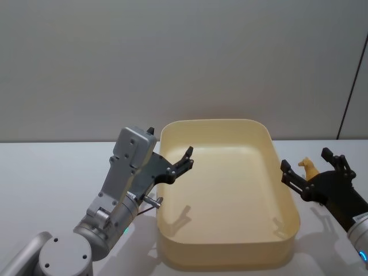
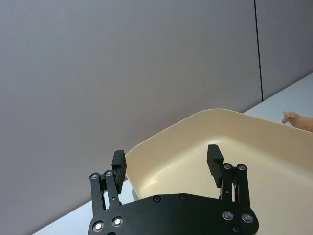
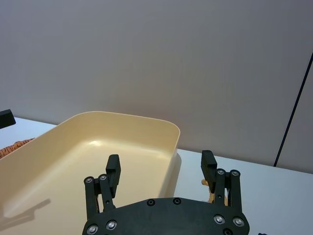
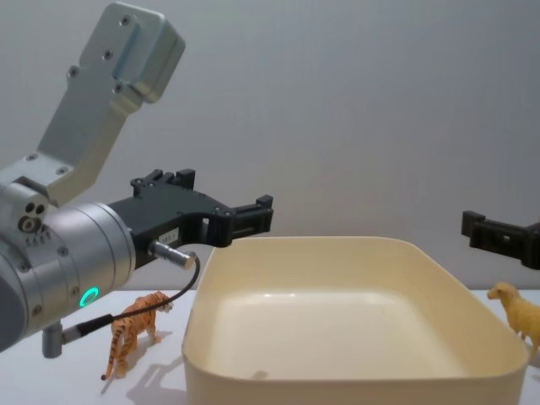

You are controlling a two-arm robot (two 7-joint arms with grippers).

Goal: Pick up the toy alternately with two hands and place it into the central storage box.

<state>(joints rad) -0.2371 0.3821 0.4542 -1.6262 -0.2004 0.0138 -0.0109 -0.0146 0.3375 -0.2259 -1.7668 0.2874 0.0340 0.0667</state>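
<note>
Left gripper [image 2: 166,157], wide open, is hovering over box [image 1: 230,253] rim, possibly risking clipping it reaching tiger [image 4: 135,333]; right gripper [image 3: 160,161] also gaping.

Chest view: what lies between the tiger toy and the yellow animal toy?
In the chest view, the cream storage box: tiger toy on its left, yellow animal toy on its right.

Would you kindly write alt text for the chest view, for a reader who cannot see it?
A large cream-yellow storage box fills the centre foreground, with the open left gripper held above its left rim. A toy tiger stands left of the box, a yellow toy animal right of it, below the right gripper.
</note>
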